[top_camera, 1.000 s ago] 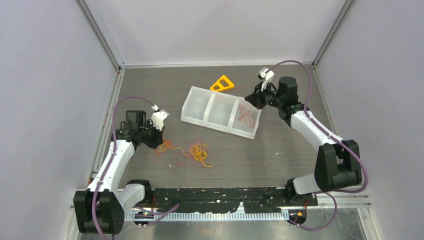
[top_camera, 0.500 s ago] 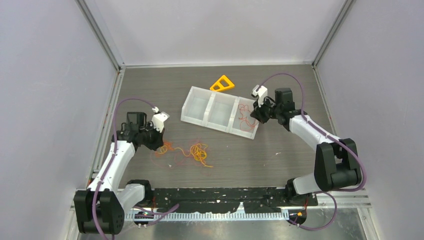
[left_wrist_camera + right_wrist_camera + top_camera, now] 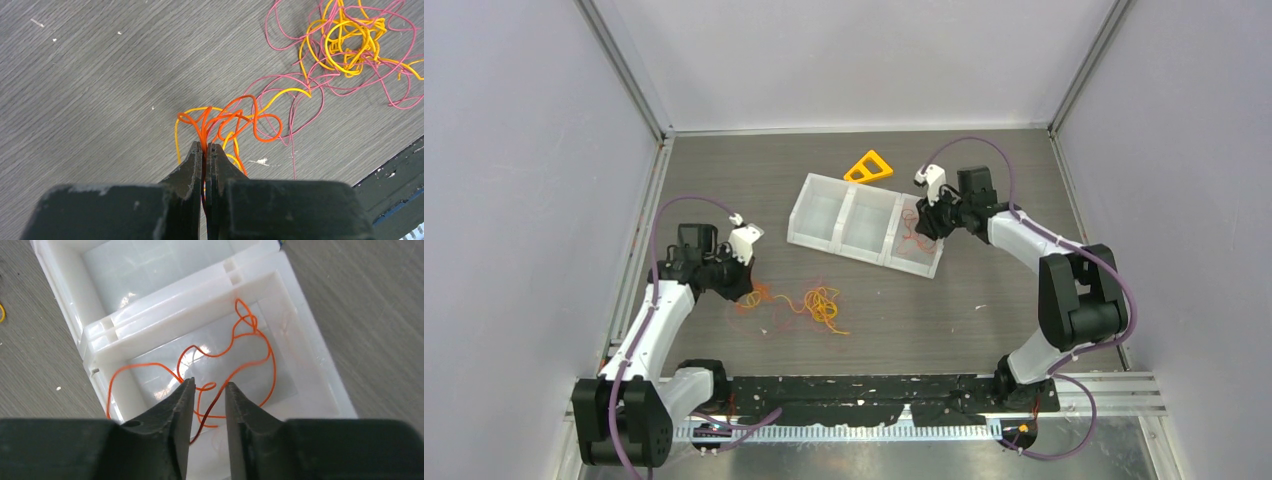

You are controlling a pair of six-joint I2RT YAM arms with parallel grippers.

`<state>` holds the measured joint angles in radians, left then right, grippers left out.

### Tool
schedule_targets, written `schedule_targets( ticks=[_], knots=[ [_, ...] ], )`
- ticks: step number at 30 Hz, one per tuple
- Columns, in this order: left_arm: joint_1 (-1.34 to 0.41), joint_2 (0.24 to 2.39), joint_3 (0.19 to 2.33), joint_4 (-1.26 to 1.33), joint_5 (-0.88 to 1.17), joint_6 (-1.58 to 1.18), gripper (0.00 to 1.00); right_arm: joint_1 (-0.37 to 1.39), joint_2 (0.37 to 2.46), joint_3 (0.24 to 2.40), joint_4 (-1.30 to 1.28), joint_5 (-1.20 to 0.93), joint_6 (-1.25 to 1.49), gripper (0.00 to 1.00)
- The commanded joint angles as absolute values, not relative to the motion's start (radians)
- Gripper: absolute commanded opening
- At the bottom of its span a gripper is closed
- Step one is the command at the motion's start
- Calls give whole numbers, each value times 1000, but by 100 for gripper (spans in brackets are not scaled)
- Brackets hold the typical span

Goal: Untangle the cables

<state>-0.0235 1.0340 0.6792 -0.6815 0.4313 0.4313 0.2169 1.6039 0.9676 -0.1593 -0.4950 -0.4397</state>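
A tangle of orange [image 3: 227, 120], yellow [image 3: 345, 42] and pink [image 3: 305, 82] cables lies on the table [image 3: 819, 303]. My left gripper [image 3: 205, 146] is shut on a bundle of orange cable loops at the tangle's left end; it also shows in the top view [image 3: 742, 283]. One orange cable [image 3: 235, 355] lies loose in the right compartment of the white tray [image 3: 320, 385], also seen from the top [image 3: 914, 232]. My right gripper [image 3: 206, 386] is open just above that compartment, its jaws either side of a cable strand without pinching it; from the top it sits at the tray's right end [image 3: 929, 215].
The white three-compartment tray [image 3: 808, 190] sits mid-table; its left and middle compartments hold nothing visible. A yellow triangular piece [image 3: 868, 167] lies behind the tray. A black strip [image 3: 874, 390] runs along the near edge between the arm bases.
My right gripper has moved down from above the tray's right side to over the right compartment. My left gripper has barely moved and stays shut on the orange cable.
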Motion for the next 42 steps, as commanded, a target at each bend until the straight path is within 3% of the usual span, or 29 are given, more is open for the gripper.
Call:
schedule_targets(
  ticks=[1, 13, 21, 27, 33, 42],
  knots=[
    [-17, 1025, 691, -669, 490, 468, 0, 225, 1556, 1051, -155, -483, -394, 40],
    [-36, 921, 731, -746, 664, 555, 0, 224, 1308, 1131, -393, -473, -386, 85],
    [-221, 790, 776, -635, 872, 387, 0, 350, 1269, 1260, -524, -799, -207, 81],
    [-344, 766, 784, -497, 872, 194, 0, 640, 1184, 1123, -321, -770, -41, 85],
    [-367, 744, 802, -481, 882, 156, 0, 702, 1256, 1094, -118, -806, 184, 83],
    [-419, 711, 788, -502, 953, 253, 3, 824, 1378, 1104, 84, -805, 228, 74]
  ],
)
